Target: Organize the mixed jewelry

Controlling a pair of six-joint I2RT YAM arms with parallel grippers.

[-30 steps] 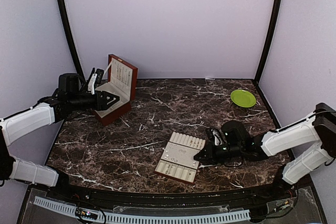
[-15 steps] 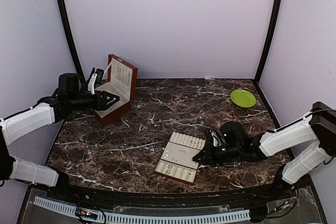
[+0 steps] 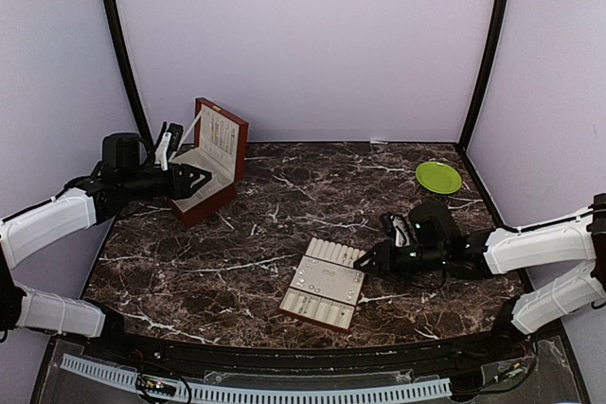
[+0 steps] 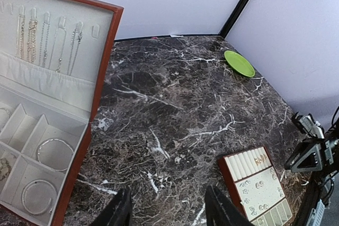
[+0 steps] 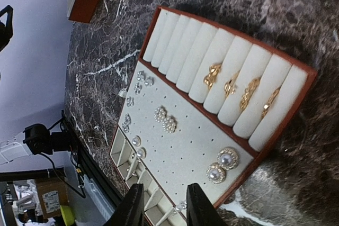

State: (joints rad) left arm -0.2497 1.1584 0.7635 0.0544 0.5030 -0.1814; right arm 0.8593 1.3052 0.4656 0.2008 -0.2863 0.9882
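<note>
- Dark brown marble table (image 3: 237, 243), veined in white, fills the floor of the top view, and pale lilac walls (image 3: 303, 35) close it in.
- Two white-and-black arms reach in from the lower corners.
  - The left gripper (image 4: 168, 211) hangs close by the open box at upper left. Its jaws are apart with nothing between them.
  - The right gripper (image 5: 164, 205) sits right of centre with its tips at the tray's right edge. Its jaws are slightly apart, and only the tray shows through the gap.
- One red-brown wooden box (image 3: 225, 139) stands at upper left with its lid upright.
  - The cream lid lining carries about five thin necklaces (image 4: 33, 35) hung in a row above a pocket.
  - The base is split into compartments, and two of them each hold one silvery bangle (image 4: 55, 152).
- One cream tray (image 3: 324, 283) in a red-brown frame lies askew at lower centre. It has a row of padded rolls, a perforated pad and a strip of small cells.
- One green plate (image 3: 438, 177) rests at far right, well apart from the tray.
- The mixed jewelry (image 5: 164, 119) lies partly in the box and partly on the tray.
  - Four gold rings (image 5: 212, 75) are tucked between the rolls at the right end of the wrist view.
  - Two large pearl studs (image 5: 228, 158) rimmed in gold sit side by side on the pad.
  - Several smaller pale, sparkling pairs dot the pad toward its left edge. They are too small to make out in detail.
</note>
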